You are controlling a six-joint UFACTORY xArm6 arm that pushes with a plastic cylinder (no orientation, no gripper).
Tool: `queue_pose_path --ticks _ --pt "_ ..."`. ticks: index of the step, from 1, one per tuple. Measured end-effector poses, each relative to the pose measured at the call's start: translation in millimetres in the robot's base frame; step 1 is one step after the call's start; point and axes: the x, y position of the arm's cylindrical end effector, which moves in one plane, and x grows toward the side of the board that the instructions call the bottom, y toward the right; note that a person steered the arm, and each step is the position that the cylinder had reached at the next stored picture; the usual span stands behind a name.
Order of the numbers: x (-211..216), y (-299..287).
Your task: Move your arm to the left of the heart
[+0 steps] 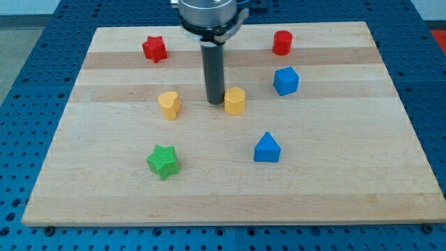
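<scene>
A yellow heart block (pixel 169 104) lies left of the board's middle. My tip (pixel 214 102) rests on the board to the heart's right, about a block's width away from it. The tip stands right beside the left side of a yellow hexagon block (pixel 235 100); I cannot tell if they touch. The dark rod rises from the tip to the arm's head at the view's top.
A red star (pixel 155 49) lies at the top left and a red cylinder (pixel 281 42) at the top right. A blue block (pixel 286 81) lies right of the hexagon, a blue house-shaped block (pixel 267 148) lower right, a green star (pixel 164 162) lower left. The wooden board (pixel 104 202) sits on a blue pegboard.
</scene>
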Motion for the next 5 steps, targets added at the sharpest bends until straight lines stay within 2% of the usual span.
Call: queue_pose_path --ticks 2,4,5 --pt "1.6 20.3" --pt "21.5 53.5" --pt "21.5 45.8"
